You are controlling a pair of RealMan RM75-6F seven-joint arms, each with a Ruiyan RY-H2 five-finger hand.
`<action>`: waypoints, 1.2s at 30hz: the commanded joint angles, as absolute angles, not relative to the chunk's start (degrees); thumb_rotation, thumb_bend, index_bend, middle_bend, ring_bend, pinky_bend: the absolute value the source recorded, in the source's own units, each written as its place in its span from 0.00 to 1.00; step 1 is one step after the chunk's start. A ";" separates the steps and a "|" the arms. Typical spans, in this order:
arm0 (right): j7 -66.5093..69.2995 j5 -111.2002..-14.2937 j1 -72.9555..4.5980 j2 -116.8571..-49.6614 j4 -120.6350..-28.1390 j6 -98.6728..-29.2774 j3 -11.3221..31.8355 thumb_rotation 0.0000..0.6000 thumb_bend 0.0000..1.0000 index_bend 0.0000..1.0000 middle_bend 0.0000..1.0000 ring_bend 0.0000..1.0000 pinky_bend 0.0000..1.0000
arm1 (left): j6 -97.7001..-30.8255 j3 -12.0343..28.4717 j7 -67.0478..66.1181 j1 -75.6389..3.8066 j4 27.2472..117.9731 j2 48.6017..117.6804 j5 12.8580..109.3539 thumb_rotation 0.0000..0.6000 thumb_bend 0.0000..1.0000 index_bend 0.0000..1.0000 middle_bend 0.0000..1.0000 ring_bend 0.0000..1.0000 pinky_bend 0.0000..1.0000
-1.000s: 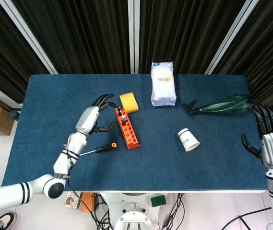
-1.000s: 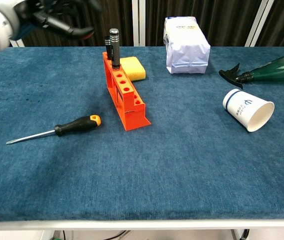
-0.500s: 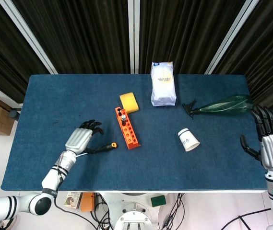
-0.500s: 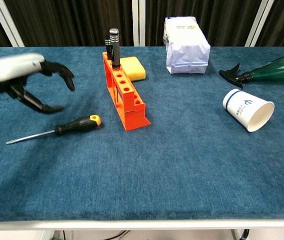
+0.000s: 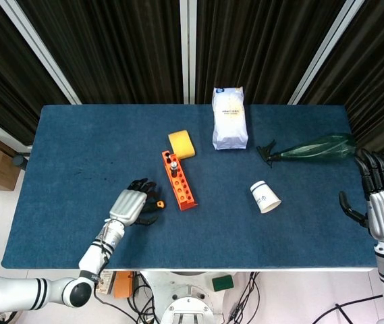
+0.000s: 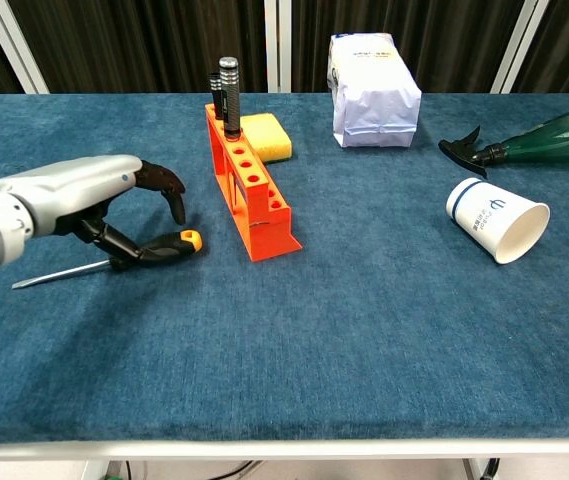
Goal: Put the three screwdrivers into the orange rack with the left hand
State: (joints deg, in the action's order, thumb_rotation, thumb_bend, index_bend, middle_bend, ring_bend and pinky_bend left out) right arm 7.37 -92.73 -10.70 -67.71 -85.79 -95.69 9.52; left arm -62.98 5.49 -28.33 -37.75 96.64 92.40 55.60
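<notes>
The orange rack [image 5: 180, 182] [image 6: 251, 190] stands mid-table with two dark-handled screwdrivers [image 6: 226, 92] [image 5: 170, 160] upright in its far holes. A third screwdriver [image 6: 160, 248], black handle with an orange tip and a bare steel shaft, lies flat on the blue cloth left of the rack. My left hand [image 5: 131, 204] [image 6: 82, 196] arches over that handle, fingers spread and curved down, thumb beside the handle; it does not grip it. In the head view only the orange handle tip [image 5: 159, 203] shows past the hand. My right hand [image 5: 379, 202] hangs open at the table's right edge.
A yellow sponge [image 5: 181, 144] [image 6: 265, 136] lies just behind the rack. A white bag [image 5: 229, 119] stands at the back. A green spray bottle [image 5: 313, 148] lies at the right, and a paper cup [image 5: 265, 197] [image 6: 495, 219] lies on its side.
My left hand has moved from beside the rack's far end toward the front edge and now hovers over the lying screwdriver's handle. The right hand has barely shifted.
</notes>
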 commanded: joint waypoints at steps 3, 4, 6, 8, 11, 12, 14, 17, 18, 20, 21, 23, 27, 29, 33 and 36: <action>7.58 -92.62 -10.63 -67.63 -85.69 -95.78 9.61 1.00 0.40 0.00 0.00 0.00 0.00 | -65.58 5.91 -32.77 -38.48 93.38 95.85 54.36 0.75 0.26 0.39 0.14 0.04 0.11; 7.62 -92.62 -10.63 -67.61 -85.68 -95.77 9.61 1.00 0.40 0.00 0.00 0.00 0.00 | -66.01 5.87 -33.15 -38.48 92.78 96.28 54.72 0.75 0.27 0.39 0.14 0.04 0.11; 7.63 -92.61 -10.61 -67.58 -85.63 -95.74 9.60 1.00 0.40 0.00 0.00 0.00 0.00 | -66.40 5.77 -33.35 -38.37 91.93 96.94 55.28 0.75 0.27 0.39 0.14 0.04 0.11; 7.66 -92.52 -10.62 -67.62 -85.58 -95.65 9.61 1.00 0.40 0.00 0.00 0.00 0.00 | -66.00 5.83 -33.19 -38.28 91.78 97.13 55.05 0.75 0.28 0.39 0.14 0.04 0.11; 7.68 -92.48 -10.68 -67.77 -85.45 -95.49 9.59 1.00 0.40 0.00 0.00 0.00 0.00 | -65.51 5.94 -33.01 -38.29 91.30 97.33 55.08 0.76 0.28 0.40 0.14 0.04 0.11; 7.66 -92.49 -10.70 -67.84 -85.39 -95.45 9.57 1.00 0.40 0.00 0.00 0.00 0.00 | -65.43 5.90 -32.97 -38.26 91.03 97.45 55.18 0.76 0.28 0.41 0.14 0.04 0.11; 7.61 -92.47 -10.74 -67.93 -85.31 -95.36 9.56 1.00 0.40 0.00 0.00 0.00 0.00 | -65.03 5.88 -32.80 -38.20 90.64 97.67 55.05 0.76 0.29 0.41 0.14 0.04 0.11; 7.58 -92.44 -10.76 -67.97 -85.27 -95.34 9.59 1.00 0.40 0.00 0.00 0.00 0.00 | -64.71 5.97 -32.84 -38.18 90.02 97.98 54.92 0.78 0.29 0.42 0.14 0.04 0.11; 7.57 -92.43 -10.76 -67.96 -85.27 -95.32 9.59 1.00 0.40 0.00 0.00 0.00 0.00 | -64.69 5.99 -32.87 -38.17 89.84 98.08 54.94 0.79 0.29 0.43 0.14 0.04 0.11; 7.55 -92.41 -10.76 -67.94 -85.29 -95.30 9.60 1.00 0.40 0.00 0.00 0.00 0.00 | -64.60 6.04 -32.88 -38.11 89.57 98.24 54.97 0.80 0.29 0.43 0.14 0.04 0.11; 7.55 -92.41 -10.76 -67.93 -85.30 -95.31 9.61 1.00 0.40 0.00 0.00 0.00 0.00 | -64.57 6.09 -32.87 -38.10 89.50 98.30 54.99 0.81 0.30 0.44 0.14 0.04 0.11; 7.58 -92.36 -10.74 -67.91 -85.30 -95.31 9.63 1.00 0.40 0.00 0.00 0.00 0.00 | -64.60 6.22 -32.75 -38.02 89.36 98.44 55.09 0.85 0.30 0.45 0.15 0.04 0.11; 7.58 -92.33 -10.71 -67.94 -85.25 -95.26 9.59 1.00 0.40 0.00 0.00 0.00 0.00 | -64.96 6.11 -32.87 -37.82 88.78 98.63 55.84 0.92 0.31 0.49 0.16 0.04 0.11; 7.57 -92.31 -10.72 -67.96 -85.23 -95.25 9.61 1.00 0.40 0.00 0.00 0.00 0.00 | -64.79 6.12 -32.76 -37.68 88.97 98.49 55.73 0.94 0.31 0.50 0.16 0.04 0.11; 7.50 -92.31 -10.78 -67.93 -85.37 -95.23 9.69 1.00 0.40 0.00 0.00 0.00 0.00 | -65.77 6.68 -31.38 -37.07 90.86 97.30 57.06 0.96 0.32 0.53 0.16 0.04 0.11; 7.36 -92.36 -10.83 -67.91 -85.45 -95.16 9.69 1.00 0.40 0.00 0.00 0.00 0.00 | -67.67 7.27 -29.46 -36.18 92.65 95.86 59.33 0.96 0.33 0.55 0.18 0.04 0.11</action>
State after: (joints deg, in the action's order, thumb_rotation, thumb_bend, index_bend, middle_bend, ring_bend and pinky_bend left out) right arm 7.37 -92.35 -10.82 -67.91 -85.44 -95.17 9.69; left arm -66.85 6.91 -30.30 -36.67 91.84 96.58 58.47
